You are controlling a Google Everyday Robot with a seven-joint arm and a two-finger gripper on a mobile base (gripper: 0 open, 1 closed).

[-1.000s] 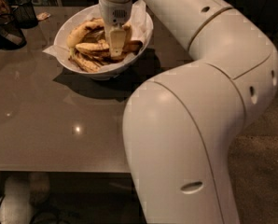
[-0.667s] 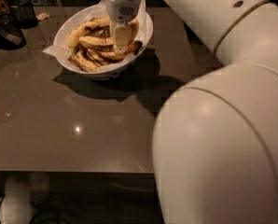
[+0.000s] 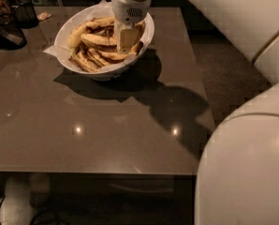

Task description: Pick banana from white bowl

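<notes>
The white bowl (image 3: 69, 25), lined with white paper, stands at the back of the grey table (image 3: 97, 121) and holds several overripe speckled bananas. A long curved banana (image 3: 98, 40) lies across the middle of the pile. My gripper (image 3: 128, 43) reaches down at a slant into the bowl's right half, its tip among the bananas next to that long one. The arm's white wrist rises above it, and the big white arm segments fill the right side of the view.
A black mesh basket (image 3: 25, 11) and dark objects (image 3: 6, 32) stand at the table's back left corner. The table's right edge runs past the bowl, with dark floor (image 3: 228, 74) beyond it.
The view has not shifted and the bowl sits in the same place. The arm's bulk has swung to the right edge. The gripper stays down in the bowl.
</notes>
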